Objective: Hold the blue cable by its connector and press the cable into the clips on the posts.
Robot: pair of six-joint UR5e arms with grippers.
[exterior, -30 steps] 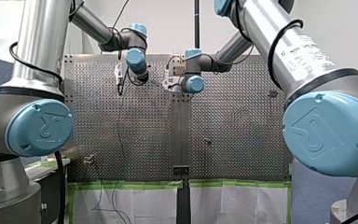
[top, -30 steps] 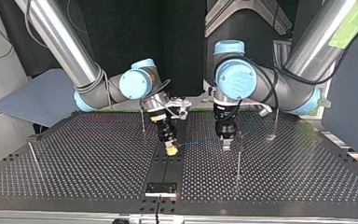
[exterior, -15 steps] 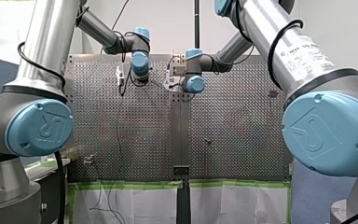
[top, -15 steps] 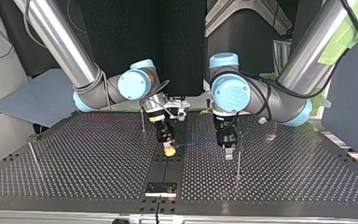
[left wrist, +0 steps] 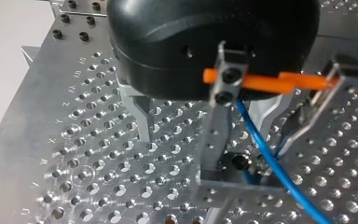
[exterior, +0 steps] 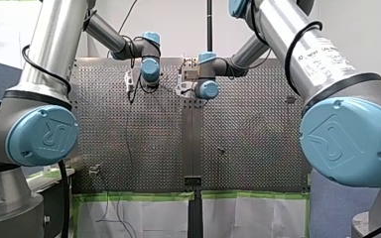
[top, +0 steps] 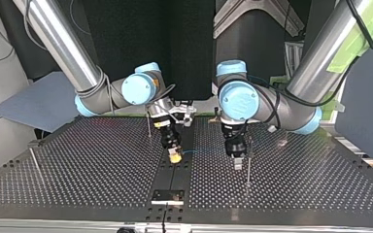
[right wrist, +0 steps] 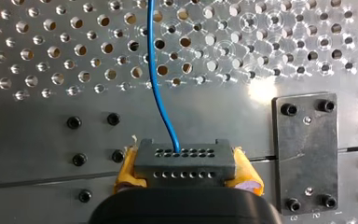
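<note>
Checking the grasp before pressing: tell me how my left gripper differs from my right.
My right gripper has yellow-padded fingers shut on the black perforated connector; my left gripper has bare grey metal fingers standing apart, gripping nothing. The right gripper holds the blue cable by its end; the left gripper sits by the orange-clipped metal post. Both have black bodies.

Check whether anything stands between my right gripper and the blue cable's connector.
Nothing visible does: the connector sits clamped between the yellow pads of my right gripper, with the blue cable leading ahead from it.
</note>
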